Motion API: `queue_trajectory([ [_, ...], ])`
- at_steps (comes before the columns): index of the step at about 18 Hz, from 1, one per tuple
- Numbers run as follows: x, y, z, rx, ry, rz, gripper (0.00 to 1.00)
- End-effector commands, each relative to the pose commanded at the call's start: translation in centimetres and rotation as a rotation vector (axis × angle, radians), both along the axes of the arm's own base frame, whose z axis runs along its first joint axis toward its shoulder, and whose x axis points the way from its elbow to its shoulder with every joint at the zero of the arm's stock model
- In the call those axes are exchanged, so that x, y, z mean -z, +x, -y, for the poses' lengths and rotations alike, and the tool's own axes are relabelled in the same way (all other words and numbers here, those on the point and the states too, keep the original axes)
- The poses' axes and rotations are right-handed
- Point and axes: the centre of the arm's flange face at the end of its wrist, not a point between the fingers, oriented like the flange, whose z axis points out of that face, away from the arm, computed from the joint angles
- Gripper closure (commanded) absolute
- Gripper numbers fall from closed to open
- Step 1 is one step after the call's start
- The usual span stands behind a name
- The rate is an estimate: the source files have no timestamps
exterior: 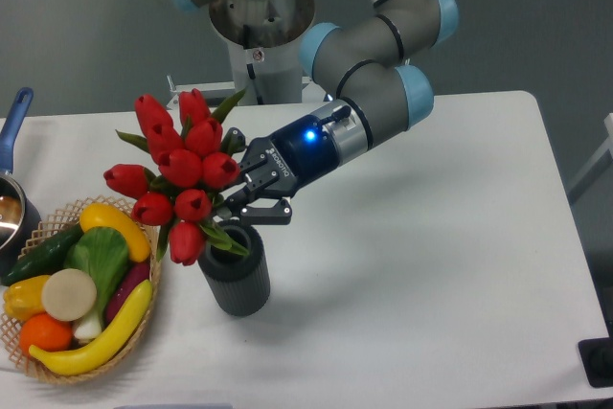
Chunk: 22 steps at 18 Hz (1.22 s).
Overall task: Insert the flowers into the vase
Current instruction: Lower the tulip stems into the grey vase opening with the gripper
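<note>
The flowers (177, 170), a bunch of red tulip buds with green leaves, hang tilted to the left above the table, their heads over the basket's right rim. My gripper (247, 191) is shut on their stems, reaching in from the right. The vase (235, 270), a dark grey ribbed cylinder, stands upright on the white table just below the gripper. The lower leaves of the bunch sit at the vase's mouth; the stem ends are hidden behind leaves and fingers, so I cannot tell whether they are inside.
A woven basket (146, 325) with toy vegetables and fruit stands at the left, close beside the vase. A pot with a blue handle (13, 126) is at the far left edge. The robot base (261, 31) rises at the back.
</note>
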Motion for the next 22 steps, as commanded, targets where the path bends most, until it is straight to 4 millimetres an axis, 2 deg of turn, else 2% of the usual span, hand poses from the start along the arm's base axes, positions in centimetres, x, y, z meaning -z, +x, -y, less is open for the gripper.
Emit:
queue_trajectory([
  [1,0.2,-0.1,-0.1,-0.002,-0.010,-0.004,0.72],
  [3,1.8,-0.3,-0.2,-0.007,-0.055,-0.004,0.70],
  [11,4.1,-1.1,-0.2,-0.017,-0.080,-0.004,0.68],
  [18,6.7,-0.9,0.6,-0.025,-0.075,-0.012,0.68],
  [22,8.8,-0.3,2.1,-0.040,-0.034,-0.055,0.68],
])
